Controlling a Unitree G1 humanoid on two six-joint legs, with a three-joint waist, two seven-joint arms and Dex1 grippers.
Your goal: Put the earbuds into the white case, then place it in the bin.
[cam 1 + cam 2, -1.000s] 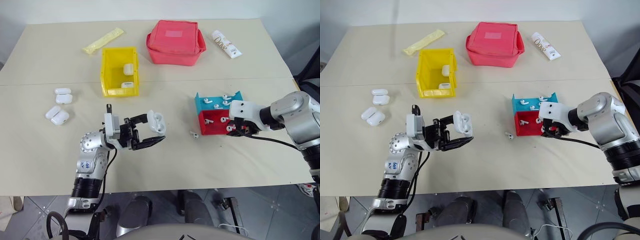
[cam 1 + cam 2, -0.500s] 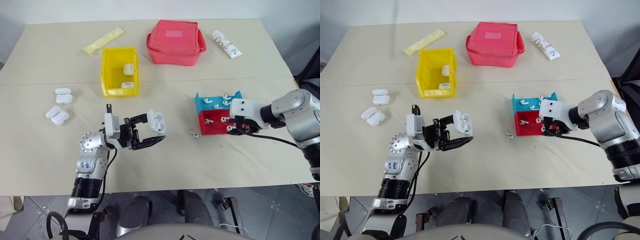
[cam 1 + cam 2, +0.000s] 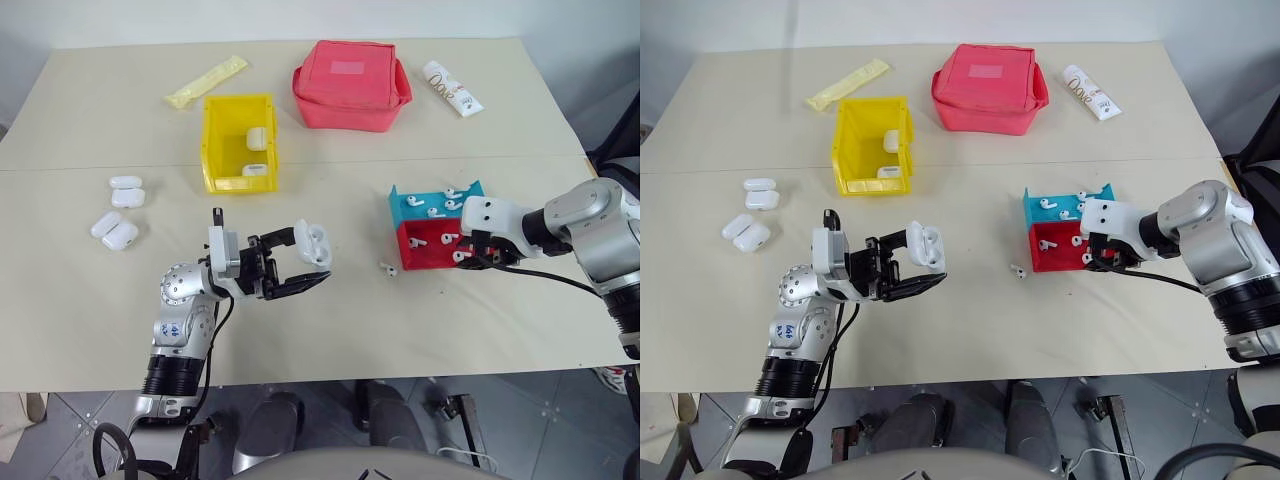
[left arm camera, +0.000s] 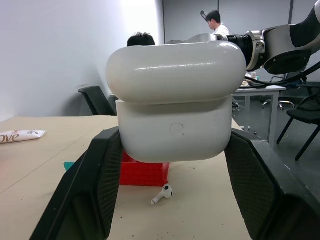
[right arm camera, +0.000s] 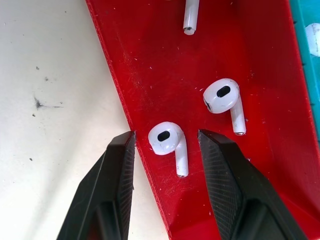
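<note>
My left gripper [image 3: 305, 262] is shut on the white case [image 3: 313, 243], held above the table's front left; its fingers [image 4: 100, 175] clamp the case [image 4: 175, 100] by its sides, and the lid looks raised. My right gripper [image 3: 468, 258] points down into the red tray [image 3: 415, 258] and stands open. In the right wrist view one of the earbuds [image 5: 167, 140] lies between its fingers [image 5: 117, 170], touched by neither, with another earbud [image 5: 223, 96] beside it. A loose earbud [image 3: 387, 268] lies on the table left of the tray. The yellow bin [image 3: 215, 140] stands at the back left with two white cases inside.
A blue tray [image 3: 410, 205] with earbuds adjoins the red one. Several spare white cases [image 3: 120, 210] lie at the far left. A red fabric pouch [image 3: 350, 85], a white tube [image 3: 452, 88] and a yellow packet [image 3: 206, 82] lie along the back.
</note>
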